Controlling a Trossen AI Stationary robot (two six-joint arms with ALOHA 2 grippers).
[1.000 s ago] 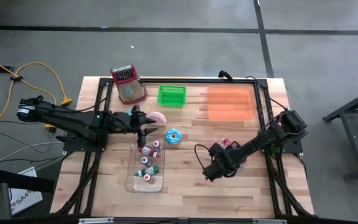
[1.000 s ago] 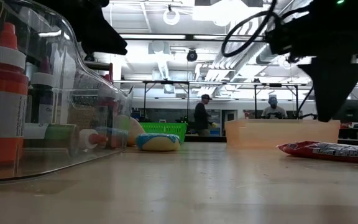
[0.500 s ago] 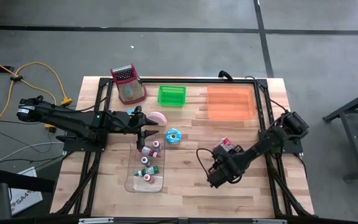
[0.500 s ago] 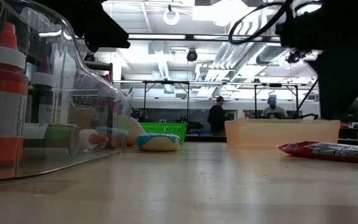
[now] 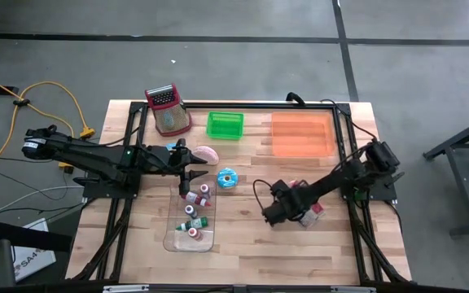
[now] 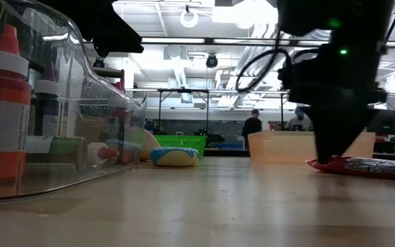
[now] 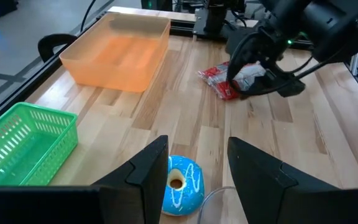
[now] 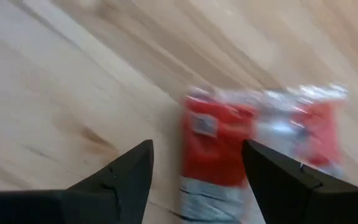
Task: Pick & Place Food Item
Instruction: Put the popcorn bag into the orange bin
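A red and silver snack packet [image 5: 310, 213] lies flat on the wooden table right of centre. My right gripper [image 8: 197, 180] stands open over it, pointing steeply down, with the packet's end [image 8: 219, 149] between its fingers. My left gripper [image 7: 197, 168] hangs open and still at the table's left. It sits up to the left of a blue-iced donut [image 7: 179, 183] that lies on the wood. A pink donut [image 5: 207, 153] lies near the left arm. My right gripper comes down over the left end of the packet [image 6: 324, 163]. I cannot tell whether its fingertips [image 8: 129, 174] touch the packet. The packet lies flat on the table.
An orange bin [image 5: 302, 134] and a green basket [image 5: 225, 124] stand along the far edge, with a red grater [image 5: 168, 110] at the far left. A clear tray [image 5: 192, 220] of small bottles lies near the front left. Bare wood stretches in front of the packet.
My right gripper has come down and swung from the near side toward the far left, ending over the packet with its fingers still open. The packet has stayed where it lay.
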